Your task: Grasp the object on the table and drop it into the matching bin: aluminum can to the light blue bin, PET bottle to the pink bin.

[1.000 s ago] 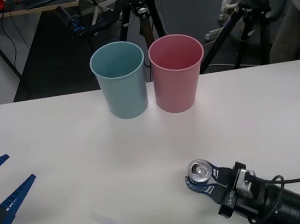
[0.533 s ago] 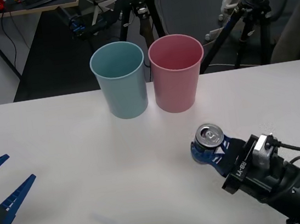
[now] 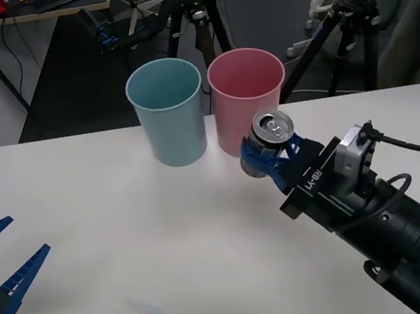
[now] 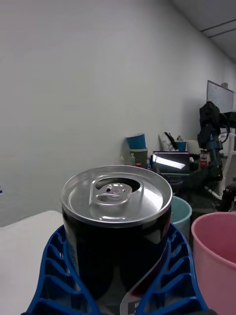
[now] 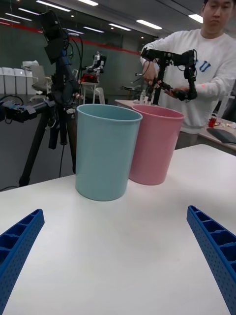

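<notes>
Here, the right tool [image 3: 265, 152] reaches in from the five o'clock corner of the front view, its blue ribbed fingers [image 4: 54, 266] pinching the aluminum can [image 3: 268, 141] on both sides. The can is upright, pull tab on top, and held up off the white counter [image 3: 109, 217], in front of the lower wall of the pink bin [image 3: 248, 102] as the front camera sees it. From the right wrist camera, the can's silver top [image 4: 117, 192] sits close in the foreground, with the pink bin's rim at four o'clock of it and a sliver of the light blue bin [image 3: 168, 112] just behind. The two bins stand side by side, touching or nearly so, at the counter's far edge near twelve o'clock, the light blue one at nine o'clock of the pink one. The left tool [image 3: 3, 265] rests spread wide and empty at the counter's eight o'clock corner. The grasp and lift look done; what remains is carrying the can over the light blue bin's mouth and letting go.
</notes>
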You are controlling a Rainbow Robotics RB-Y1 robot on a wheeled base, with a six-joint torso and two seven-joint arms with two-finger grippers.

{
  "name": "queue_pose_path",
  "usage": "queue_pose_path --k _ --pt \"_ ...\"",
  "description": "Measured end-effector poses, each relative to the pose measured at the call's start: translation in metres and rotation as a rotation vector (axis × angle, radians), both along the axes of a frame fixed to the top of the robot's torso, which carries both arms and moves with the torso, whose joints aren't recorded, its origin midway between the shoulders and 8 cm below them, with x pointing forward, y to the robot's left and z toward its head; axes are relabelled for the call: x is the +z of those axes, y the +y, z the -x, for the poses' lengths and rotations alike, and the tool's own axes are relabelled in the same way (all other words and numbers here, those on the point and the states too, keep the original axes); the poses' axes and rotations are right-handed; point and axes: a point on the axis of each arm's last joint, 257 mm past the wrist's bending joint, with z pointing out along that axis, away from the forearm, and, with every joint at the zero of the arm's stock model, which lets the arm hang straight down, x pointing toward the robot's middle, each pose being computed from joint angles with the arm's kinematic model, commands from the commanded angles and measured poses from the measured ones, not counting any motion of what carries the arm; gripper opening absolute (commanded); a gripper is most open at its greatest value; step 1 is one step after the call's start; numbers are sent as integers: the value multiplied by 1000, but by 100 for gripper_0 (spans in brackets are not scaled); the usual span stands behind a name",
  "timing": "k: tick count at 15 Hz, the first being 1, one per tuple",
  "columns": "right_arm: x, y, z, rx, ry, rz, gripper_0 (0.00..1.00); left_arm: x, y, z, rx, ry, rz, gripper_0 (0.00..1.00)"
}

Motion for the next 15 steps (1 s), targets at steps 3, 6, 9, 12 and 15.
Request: queue_pose_path --k 3,6,9,12,15 --pt "16 20 -18 -6 -5 -31 0 0 0 0 0 0 0 100" --pt "29 36 -44 -19 -9 -48 0 0 0 0 0 0 0 100" --pt "41 50 -75 -33 -14 -64 0 0 0 0 0 0 0 100" --pt "48 64 -109 -52 -4 -76 0 0 0 0 0 0 0 100" --pt "54 78 -148 -99 14 -75 0 0 0 0 0 0 0 100"
